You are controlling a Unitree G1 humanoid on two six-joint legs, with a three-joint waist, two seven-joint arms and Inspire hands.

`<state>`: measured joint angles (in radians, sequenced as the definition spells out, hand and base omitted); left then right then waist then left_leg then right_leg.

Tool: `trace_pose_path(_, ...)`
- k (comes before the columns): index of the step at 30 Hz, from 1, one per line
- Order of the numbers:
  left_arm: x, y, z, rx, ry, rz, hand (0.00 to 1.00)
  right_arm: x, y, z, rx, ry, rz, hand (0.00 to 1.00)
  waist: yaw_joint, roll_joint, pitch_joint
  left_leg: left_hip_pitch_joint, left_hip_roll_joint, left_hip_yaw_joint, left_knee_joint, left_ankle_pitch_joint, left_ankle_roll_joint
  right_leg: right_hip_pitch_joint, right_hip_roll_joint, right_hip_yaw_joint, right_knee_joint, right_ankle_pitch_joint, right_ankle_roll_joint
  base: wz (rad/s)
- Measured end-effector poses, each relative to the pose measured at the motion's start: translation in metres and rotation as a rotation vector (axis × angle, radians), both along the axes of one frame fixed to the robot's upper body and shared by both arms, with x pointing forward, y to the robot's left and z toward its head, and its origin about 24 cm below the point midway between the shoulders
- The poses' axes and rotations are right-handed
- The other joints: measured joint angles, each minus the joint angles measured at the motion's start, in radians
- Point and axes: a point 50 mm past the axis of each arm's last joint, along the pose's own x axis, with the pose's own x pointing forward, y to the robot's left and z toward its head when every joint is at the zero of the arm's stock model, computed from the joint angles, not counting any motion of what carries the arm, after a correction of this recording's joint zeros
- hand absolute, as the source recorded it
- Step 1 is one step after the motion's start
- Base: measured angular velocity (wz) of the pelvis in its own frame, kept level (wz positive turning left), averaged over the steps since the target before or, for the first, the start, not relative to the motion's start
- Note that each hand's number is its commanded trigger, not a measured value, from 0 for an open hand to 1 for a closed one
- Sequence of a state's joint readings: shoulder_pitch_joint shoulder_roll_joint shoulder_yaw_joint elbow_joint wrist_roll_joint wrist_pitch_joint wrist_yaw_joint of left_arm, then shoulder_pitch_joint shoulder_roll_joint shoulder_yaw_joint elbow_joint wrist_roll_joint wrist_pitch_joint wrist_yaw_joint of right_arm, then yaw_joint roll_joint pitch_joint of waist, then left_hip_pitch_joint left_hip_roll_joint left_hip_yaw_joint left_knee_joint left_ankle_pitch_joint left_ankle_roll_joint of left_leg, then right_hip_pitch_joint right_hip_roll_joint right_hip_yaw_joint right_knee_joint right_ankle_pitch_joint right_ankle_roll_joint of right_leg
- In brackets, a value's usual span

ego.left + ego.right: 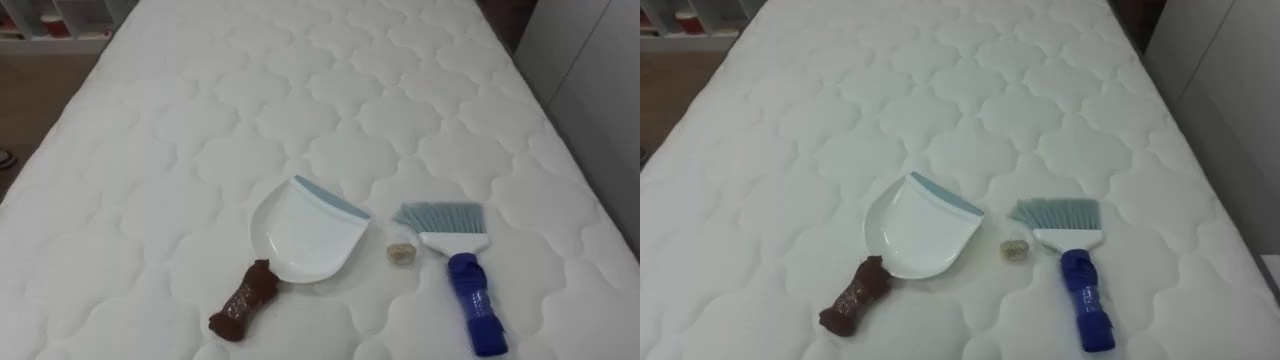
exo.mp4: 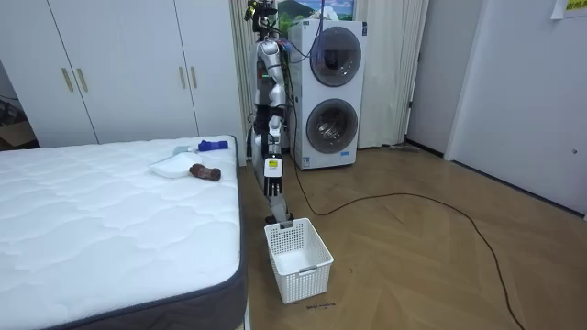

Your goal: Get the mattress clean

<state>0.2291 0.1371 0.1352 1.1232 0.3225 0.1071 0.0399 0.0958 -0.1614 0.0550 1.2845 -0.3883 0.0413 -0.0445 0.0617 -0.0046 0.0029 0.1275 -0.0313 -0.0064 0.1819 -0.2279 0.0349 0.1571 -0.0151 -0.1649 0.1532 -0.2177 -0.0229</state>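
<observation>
Sweeping looks unstarted, crumb (image 1: 401, 254) on bed (image 1: 300, 90) between dustpan (image 1: 305, 235) and brush (image 1: 455, 260), one hand (image 2: 272, 174) is open, can't tell if the other is clenched, brush needs grabbing next.

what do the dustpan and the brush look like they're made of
Dustpan: likely glossy white plastic, smooth, with a pale blue lip. Brush: blue handle looks wrapped in cloth and clear tape, white head looks plastic; pale blue bristles, probably synthetic.

Domestic bedroom: bare quilted bed (image 2: 92, 211), white wardrobes (image 2: 119, 64) along the wall, two stacked washers (image 2: 332, 92), wood floor (image 2: 413, 257), white basket (image 2: 298, 261) beside the bed.
</observation>
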Motion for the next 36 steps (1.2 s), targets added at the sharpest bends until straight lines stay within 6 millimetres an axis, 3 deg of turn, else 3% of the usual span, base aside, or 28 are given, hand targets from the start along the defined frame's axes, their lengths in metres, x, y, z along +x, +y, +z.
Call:
trace_pose_path(17, 0.008, 0.004, 0.002, 0.071, -0.063, 0.009, 0.00, 0.003, -0.003, 0.002, -0.047, -0.068, -0.046, 0.00, 0.000, -0.008, 0.0014, 0.001, 0.001, 0.001, 0.001, 0.000, 0.000, 0.000, 0.000, 0.001, -0.001, 0.000, 0.000, 0.00)
trace_pose_path(25, 0.051, 0.020, 0.022, 0.290, -0.351, 0.045, 0.00, 0.008, -0.003, 0.003, -0.069, -0.117, -0.051, 0.00, 0.001, -0.020, -0.0066, -0.017, -0.001, 0.001, 0.001, 0.000, 0.000, -0.018, 0.004, -0.004, 0.000, 0.001, 0.000, 0.02)
trace_pose_path(36, 0.113, 0.022, 0.062, 0.412, -0.744, 0.024, 0.00, 0.019, -0.001, 0.005, -0.040, -0.202, -0.044, 0.00, -0.003, -0.025, -0.0042, -0.038, 0.001, 0.001, 0.003, 0.000, 0.000, -0.028, 0.003, -0.012, 0.004, 0.003, -0.001, 0.00)
